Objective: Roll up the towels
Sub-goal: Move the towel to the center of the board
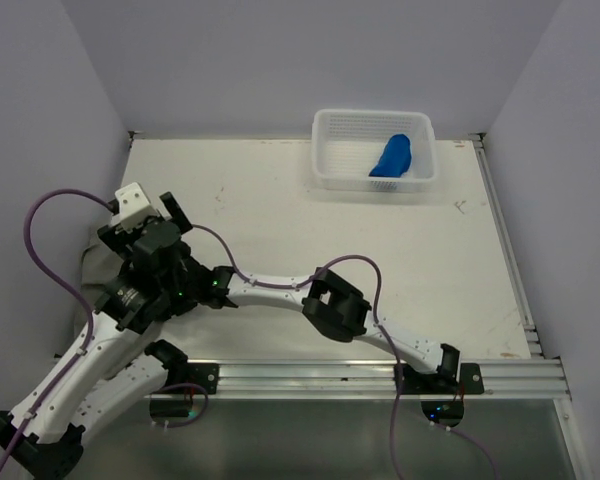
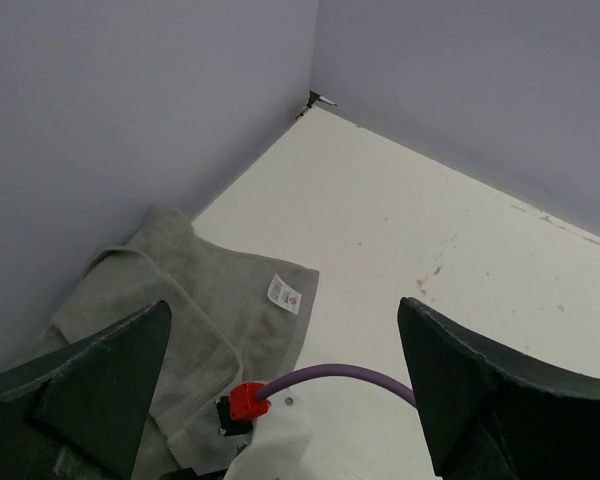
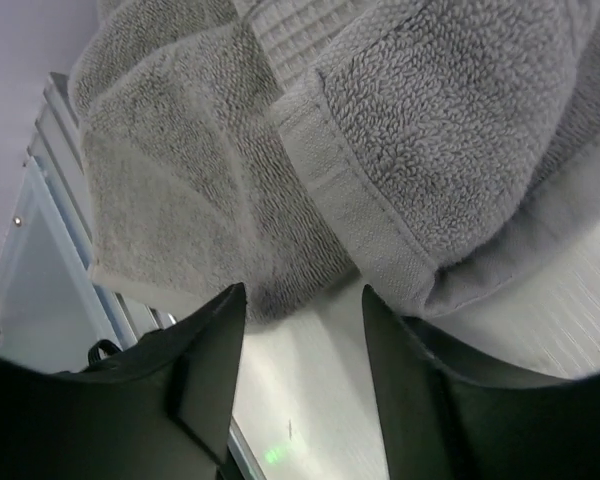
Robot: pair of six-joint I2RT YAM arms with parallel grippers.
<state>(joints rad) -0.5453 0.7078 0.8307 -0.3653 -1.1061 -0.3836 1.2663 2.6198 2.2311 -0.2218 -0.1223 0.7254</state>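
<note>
- The left pincer [image 2: 283,330] is held wide apart, and nothing is gripped between its jaws.
- The grey towel [image 2: 205,300] is seen rumpled and partly folded on the counter [image 2: 400,220]. It lies below and to the left of that pincer, against the side wall [image 2: 130,120].
- Its white tag [image 2: 283,293] is turned up, just ahead of the left pincer.
- A purple cable [image 2: 330,375] with a red plug [image 2: 247,400] is seen crossing the gap between the left pincer's jaws, close by the towel's near edge.
- The right pincer [image 3: 302,345] is set at a middling gap. Bare counter is seen between its jaws, and no cloth is clamped.
- A thick folded hem of the grey towel is found just beyond the right pincer's tips, and a metal rail [image 3: 55,130] is seen off to its left.
- The blue towel [image 1: 392,157] is bunched inside the white basket [image 1: 325,150], well apart from both pincers.
- Both arms are crowded over the grey towel, so most of it is hidden from above.
</note>
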